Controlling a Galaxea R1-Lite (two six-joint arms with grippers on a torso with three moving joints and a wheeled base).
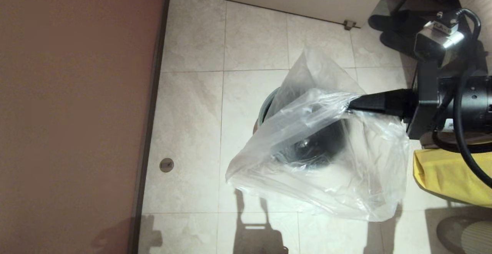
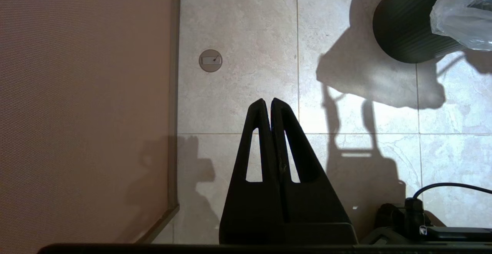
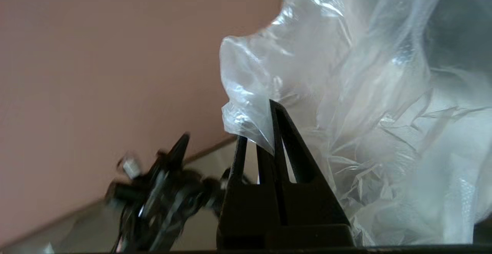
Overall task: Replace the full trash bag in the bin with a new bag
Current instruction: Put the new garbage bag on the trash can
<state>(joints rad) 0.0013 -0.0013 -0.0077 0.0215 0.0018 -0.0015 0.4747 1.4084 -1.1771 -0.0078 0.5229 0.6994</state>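
One fold of the thin, crinkly transparent plastic bag (image 1: pixel 319 146) is clamped in my right pincer (image 3: pixel 271 131) mid-frame, draped over the dark round bin (image 1: pixel 307 146); it's feather-light, floppy, slippery, so I'd grip near its rim.

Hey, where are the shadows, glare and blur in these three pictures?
Head view: hard shadows on the near floor tiles, glare on the new bag. Left wrist view: the bin and the shut left hand cast sharp shadows. Right wrist view: dark motion-blurred hardware beside the right hand, which pinches the bag.
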